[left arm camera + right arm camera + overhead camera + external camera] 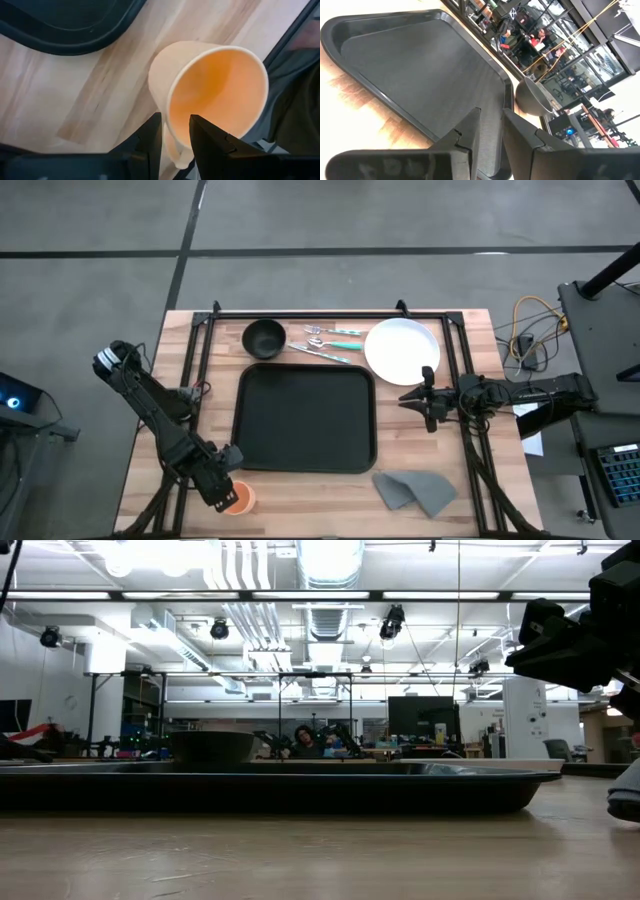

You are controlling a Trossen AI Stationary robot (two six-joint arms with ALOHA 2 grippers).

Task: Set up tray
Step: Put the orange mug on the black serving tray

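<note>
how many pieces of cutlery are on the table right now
3, as far as I can tell: teal-handled cutlery lying in a loose cluster behind the tray, between the black bowl and the white plate. Overlap could hide another.

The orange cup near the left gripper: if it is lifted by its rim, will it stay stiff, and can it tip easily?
The orange cup looks thin-walled, so it is probably light and may flex if the left gripper grips it with one finger inside the rim and one outside. It widens toward the mouth, so a sideways push would likely tip it and let it roll in a curve.
</note>
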